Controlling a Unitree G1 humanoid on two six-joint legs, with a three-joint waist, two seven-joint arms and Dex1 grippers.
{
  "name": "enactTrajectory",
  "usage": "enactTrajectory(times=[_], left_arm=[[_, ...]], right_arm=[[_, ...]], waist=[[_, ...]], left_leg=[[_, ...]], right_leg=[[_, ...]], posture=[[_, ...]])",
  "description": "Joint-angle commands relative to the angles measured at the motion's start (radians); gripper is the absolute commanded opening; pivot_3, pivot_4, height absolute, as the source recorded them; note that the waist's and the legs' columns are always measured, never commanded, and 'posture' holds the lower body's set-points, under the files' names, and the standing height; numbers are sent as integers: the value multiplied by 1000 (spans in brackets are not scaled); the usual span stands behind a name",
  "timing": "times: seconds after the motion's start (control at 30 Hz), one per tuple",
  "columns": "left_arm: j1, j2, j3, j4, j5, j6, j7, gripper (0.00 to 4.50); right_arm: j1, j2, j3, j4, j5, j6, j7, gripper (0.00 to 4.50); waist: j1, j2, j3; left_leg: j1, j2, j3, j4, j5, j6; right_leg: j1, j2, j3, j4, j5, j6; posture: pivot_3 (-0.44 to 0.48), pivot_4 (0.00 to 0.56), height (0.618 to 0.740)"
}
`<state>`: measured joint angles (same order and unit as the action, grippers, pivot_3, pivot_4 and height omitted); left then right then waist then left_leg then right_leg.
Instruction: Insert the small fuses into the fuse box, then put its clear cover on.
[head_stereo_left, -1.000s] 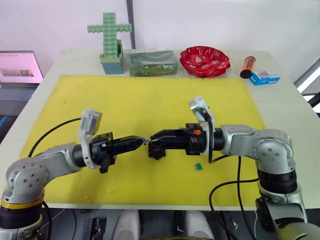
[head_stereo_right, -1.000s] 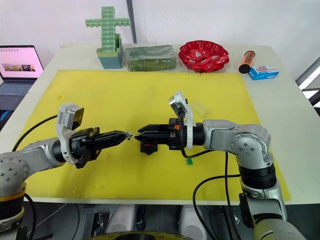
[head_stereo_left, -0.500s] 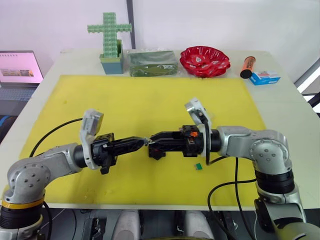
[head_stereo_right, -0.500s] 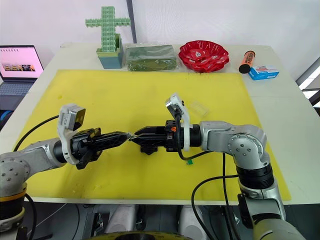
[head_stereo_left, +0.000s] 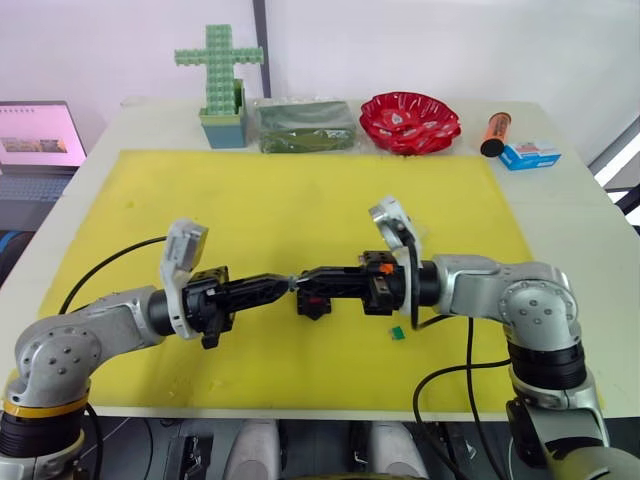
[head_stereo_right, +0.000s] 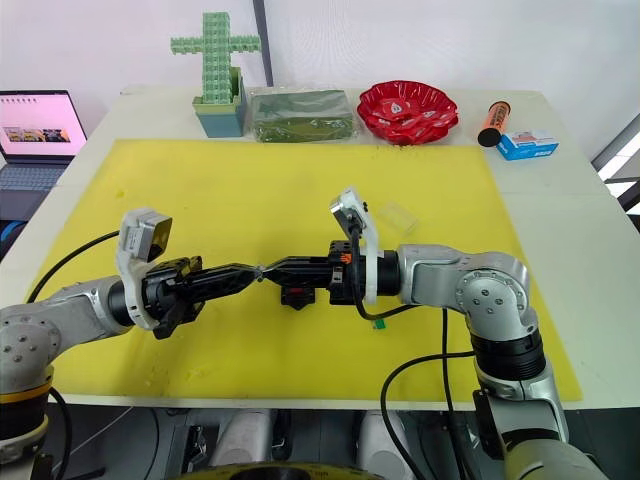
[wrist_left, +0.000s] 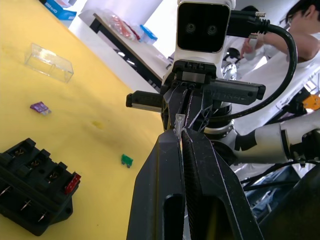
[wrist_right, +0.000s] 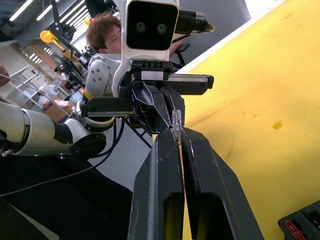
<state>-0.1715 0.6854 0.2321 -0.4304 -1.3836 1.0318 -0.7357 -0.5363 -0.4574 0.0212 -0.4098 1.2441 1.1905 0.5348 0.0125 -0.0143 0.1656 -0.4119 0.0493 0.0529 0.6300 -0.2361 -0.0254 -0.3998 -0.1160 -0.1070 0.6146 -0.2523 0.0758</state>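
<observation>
1. Fuse box (wrist_left: 35, 192) – black block on the yellow mat (head_stereo_left: 300, 200), just below where the 2 grippers meet; a red fuse (wrist_left: 72, 183) sits in one end slot.
2. Left gripper (head_stereo_left: 288, 284) & right gripper (head_stereo_left: 300, 281) – tip to tip above the mat, nr the box. Both finger pairs pressed together on the same tiny grey fuse (wrist_left: 179, 123), which stands between the 2 sets of tips (also seen from the right wrist).
3. Clear cover (wrist_left: 49, 62) – lying flat on the mat, well apart from the box, beyond the right arm.
4. Purplish fuse (wrist_left: 39, 106) – loose on the mat betw cover & box.
5. Green fuse (head_stereo_left: 396, 332) – loose on the mat under the right forearm.
</observation>
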Motion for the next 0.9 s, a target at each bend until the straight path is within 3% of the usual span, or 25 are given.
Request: enactTrajectory(times=[0.03, 0.17, 0.23, 0.37, 0.5, 0.7, 0.9], left_arm=[[1, 11, -6, -35, -12, -6, -8, 0], [38, 55, 18, -33, -14, 12, -36, 1018], [82, 80, 35, -44, 62, -34, -70, 1659], [200, 131, -15, -89, 360, -255, -199, 3001], [266, 54, -146, -47, 747, -656, -224, 4429], [260, -71, -236, -26, 867, -782, -181, 4469], [228, -111, -284, 16, 899, -812, -201, 4469]], right_arm=[[-11, 2, -19, -30, 43, -12, -1, 22], [-26, -24, -25, -21, 46, -5, 13, 0], [-40, -49, -25, -20, 35, -4, 30, 0], [-73, -73, -16, -4, -19, -40, 45, 0], [-114, -194, 193, -16, -389, -219, 130, 0], [-150, -297, 347, -14, -645, -345, 249, 0], [-206, -300, 393, -29, -722, -328, 323, 0]], waist=[[0, 0, 0], [-1, 0, 0], [-2, 0, 0], [-1, 1, 0], [4, 2, 0], [2, 0, 0], [0, 0, 0]], left_leg=[[0, 0, 0, 0, 0, 0], [0, 0, 0, 0, 0, 0], [0, 0, 0, -1, 0, 0], [-3, 0, 1, -1, 0, 0], [-6, 0, 2, 0, 0, 0], [-16, 0, 2, 2, 0, 1], [-13, 2, 1, 1, 0, 1]], right_leg=[[0, 0, 0, 0, 0, 0], [0, 0, 0, 0, 0, 0], [-1, 0, 0, 0, 0, 0], [-6, 0, 0, 0, 0, 0], [-10, 0, 0, -3, 0, -1], [-13, -2, -1, -3, 2, 3], [-12, 2, -1, -1, 3, 4]], posture=[[0, 150, 740], [0, 150, 740], [0, 150, 740], [0, 150, 740], [0, 150, 740], [0, 150, 740], [0, 150, 740]])
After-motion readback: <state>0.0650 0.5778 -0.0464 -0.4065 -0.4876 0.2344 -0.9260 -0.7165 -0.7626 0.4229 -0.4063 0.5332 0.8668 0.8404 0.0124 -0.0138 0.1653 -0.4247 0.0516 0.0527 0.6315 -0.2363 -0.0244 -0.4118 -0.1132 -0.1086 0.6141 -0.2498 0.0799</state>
